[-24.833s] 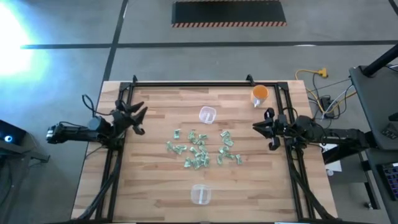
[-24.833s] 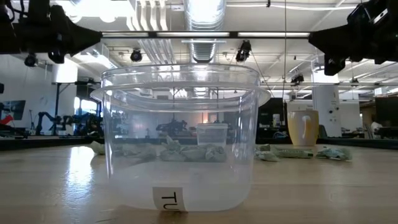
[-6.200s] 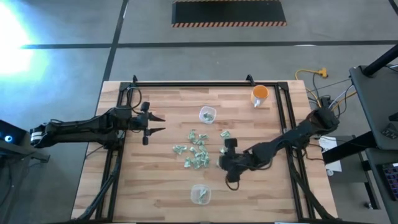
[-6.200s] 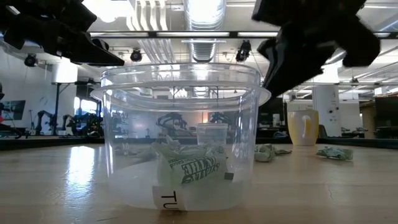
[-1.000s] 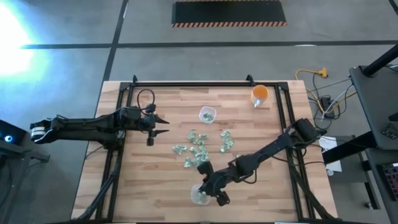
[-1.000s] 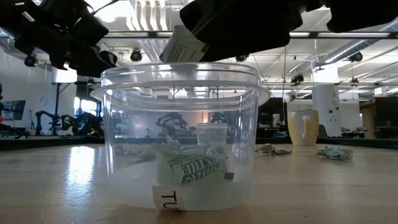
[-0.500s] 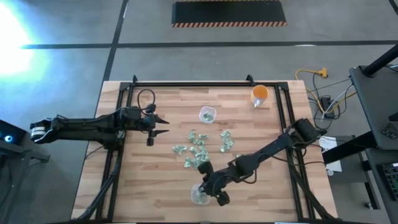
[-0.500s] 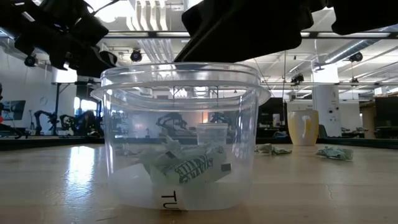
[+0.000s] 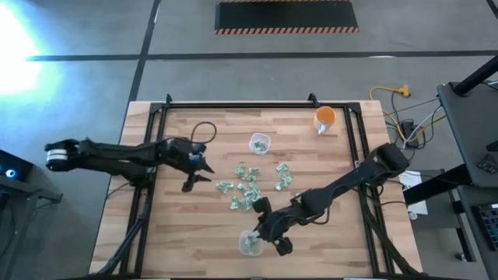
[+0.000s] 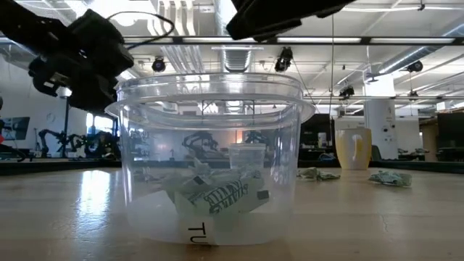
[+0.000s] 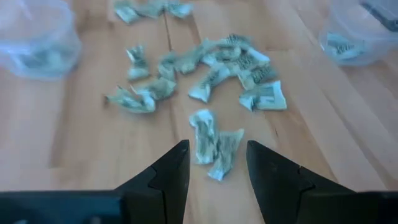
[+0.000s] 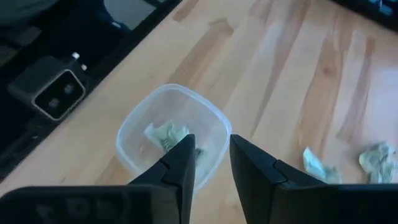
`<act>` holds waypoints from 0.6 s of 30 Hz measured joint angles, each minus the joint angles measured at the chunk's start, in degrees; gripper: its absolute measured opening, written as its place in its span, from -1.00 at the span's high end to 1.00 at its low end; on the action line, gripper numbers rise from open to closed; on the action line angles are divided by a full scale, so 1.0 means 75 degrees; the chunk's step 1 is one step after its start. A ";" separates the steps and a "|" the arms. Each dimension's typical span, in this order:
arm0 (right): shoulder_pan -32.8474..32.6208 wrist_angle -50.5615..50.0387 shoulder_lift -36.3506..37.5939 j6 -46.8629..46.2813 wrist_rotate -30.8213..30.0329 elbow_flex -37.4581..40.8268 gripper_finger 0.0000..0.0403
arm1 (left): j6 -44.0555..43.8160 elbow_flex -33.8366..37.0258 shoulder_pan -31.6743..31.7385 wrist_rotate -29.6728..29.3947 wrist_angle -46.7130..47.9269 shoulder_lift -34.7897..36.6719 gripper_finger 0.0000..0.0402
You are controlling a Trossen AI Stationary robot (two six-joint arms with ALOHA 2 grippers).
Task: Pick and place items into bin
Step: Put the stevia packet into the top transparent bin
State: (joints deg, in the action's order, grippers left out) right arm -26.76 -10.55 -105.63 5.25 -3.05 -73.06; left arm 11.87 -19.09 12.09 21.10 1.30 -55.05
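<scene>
Items [image 9: 250,189] in a loose mid-table scatter, long axes mixed; left hand [image 11: 216,163] and right hand [image 12: 210,158] both open, empty.

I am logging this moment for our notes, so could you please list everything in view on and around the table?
wrapped pieces: roughly fifteen loose, pale green and white, scattered mid-table.
near bin: one, clear plastic, at the table's near edge, with a few wrapped pieces inside.
far bin: one, clear plastic, toward the far side, with green pieces inside.
orange cup: one, at the far right corner.
table: one, light wood, in a black frame.
left gripper: open, empty, at the left edge of the scatter.
right gripper: open, empty, over the near bin.
</scene>
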 joint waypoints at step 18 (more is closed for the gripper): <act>-0.0012 -0.1796 0.0334 -0.1103 -0.1422 0.0029 0.64 | -0.0071 0.0000 -0.0829 -0.0046 -0.2165 -0.2529 0.29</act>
State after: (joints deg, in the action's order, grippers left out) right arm -26.85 -24.03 -103.13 -3.03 -13.72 -72.84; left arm 11.33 -19.09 5.87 20.75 -14.94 -74.02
